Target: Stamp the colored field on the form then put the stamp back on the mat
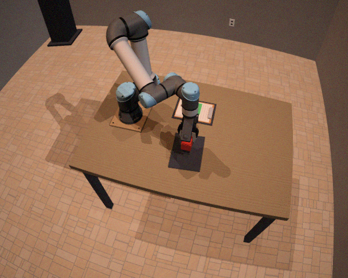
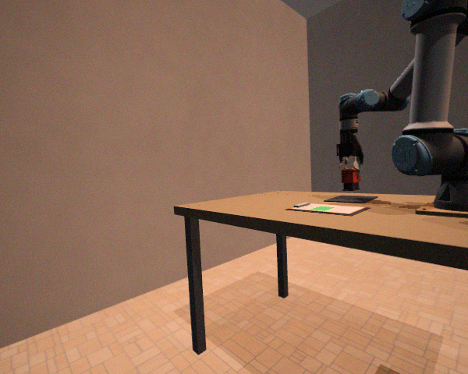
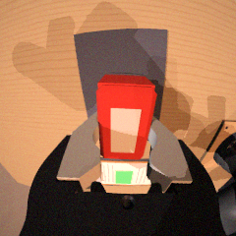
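My gripper (image 1: pixel 187 140) is shut on the red stamp (image 1: pixel 186 145) and holds it upright a little above the dark mat (image 1: pixel 187 154). In the side view the stamp (image 2: pixel 350 178) hangs clear of the mat (image 2: pixel 350 198). In the wrist view the stamp (image 3: pixel 126 115) sits between my two fingers, with the mat (image 3: pixel 123 69) below it. The form (image 1: pixel 199 111) lies on the table beyond the mat, partly hidden by my arm. Its green field (image 2: pixel 322 208) shows in the side view.
The arm's base (image 1: pixel 128 112) stands on a plate at the table's back left. A small grey bar (image 1: pixel 209 112) lies at the form's right end. The table edge (image 2: pixel 306 229) is in front of the form in the side view.
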You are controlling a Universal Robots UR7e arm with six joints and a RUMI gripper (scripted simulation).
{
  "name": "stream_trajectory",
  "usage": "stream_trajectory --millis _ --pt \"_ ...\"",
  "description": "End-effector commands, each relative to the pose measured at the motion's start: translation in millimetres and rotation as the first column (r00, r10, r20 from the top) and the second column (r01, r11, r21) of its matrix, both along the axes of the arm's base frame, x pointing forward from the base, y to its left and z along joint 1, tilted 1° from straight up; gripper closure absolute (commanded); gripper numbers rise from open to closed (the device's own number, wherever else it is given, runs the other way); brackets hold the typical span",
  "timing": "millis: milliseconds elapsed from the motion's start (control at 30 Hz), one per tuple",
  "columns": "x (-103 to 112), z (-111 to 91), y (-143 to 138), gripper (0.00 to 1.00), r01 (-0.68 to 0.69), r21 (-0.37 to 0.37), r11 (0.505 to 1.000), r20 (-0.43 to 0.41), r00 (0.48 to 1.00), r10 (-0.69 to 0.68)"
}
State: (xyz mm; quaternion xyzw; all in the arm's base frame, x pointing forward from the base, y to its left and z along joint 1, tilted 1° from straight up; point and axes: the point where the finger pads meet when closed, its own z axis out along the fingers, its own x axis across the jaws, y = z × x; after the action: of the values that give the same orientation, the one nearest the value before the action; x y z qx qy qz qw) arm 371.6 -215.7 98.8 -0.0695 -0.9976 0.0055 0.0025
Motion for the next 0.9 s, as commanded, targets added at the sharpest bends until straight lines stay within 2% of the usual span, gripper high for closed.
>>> stream_trajectory --millis 0,367,867 --pt "0.5 0.5 0.0 0.8 -0.006 -0.001 1.0 0.001 1.0 0.006" --pt "1.8 0.5 1.5 0.8 -0.039 -0.001 0.999 0.001 0.999 0.039" --pt "6.6 0.4 7.2 0.8 -0.158 0.0 0.987 -0.001 0.987 0.158"
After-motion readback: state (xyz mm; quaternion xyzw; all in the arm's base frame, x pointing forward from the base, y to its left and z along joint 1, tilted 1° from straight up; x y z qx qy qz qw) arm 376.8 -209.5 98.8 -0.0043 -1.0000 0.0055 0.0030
